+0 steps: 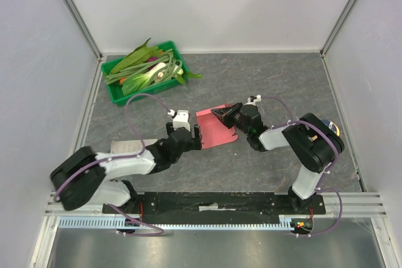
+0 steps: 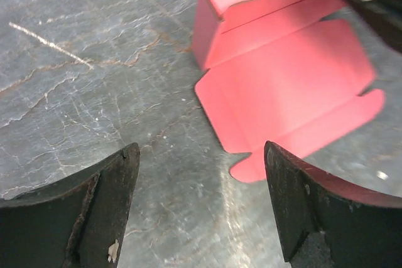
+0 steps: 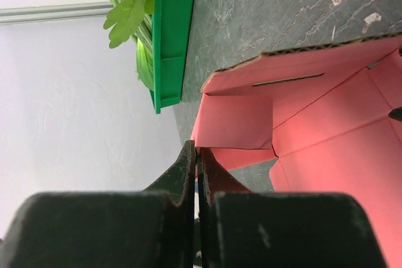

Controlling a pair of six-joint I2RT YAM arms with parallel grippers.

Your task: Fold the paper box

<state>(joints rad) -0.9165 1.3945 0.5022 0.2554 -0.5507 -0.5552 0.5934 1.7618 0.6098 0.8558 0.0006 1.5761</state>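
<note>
- Top external: you have two arms, one paper box [image 1: 217,128], and one green tray [image 1: 119,95] holding one heap of leafy greens [image 1: 147,70].
- The box lies opened out at mid-table between the grippers. The left gripper [image 1: 193,136] is at its left edge and the right gripper [image 1: 221,113] at its far right corner.
- The tray sits in the far left corner, well apart from the box. Bare table [image 1: 289,86] lies open to the far right.
- The surface is dark grey with a stone-like vein pattern. White walls close three sides, and a metal rail runs along the near edge.
- Left wrist: your two fingers [image 2: 119,186] stand wide apart with nothing between them.
- One box [image 2: 289,86] lies ahead and to the right, one wall raised, the other panels flat. Its rounded tab is just beside the right-hand fingertip.
- Scratched grey table fills the left half.
- Right wrist: your two fingers [image 3: 188,167] are pressed together, pinching the corner of the box's raised side flap [image 3: 232,123].
- One slot is cut in the upright wall behind that flap.
- The tray [image 3: 169,29] stands beyond a strip of bare table, with white wall to its left.
</note>
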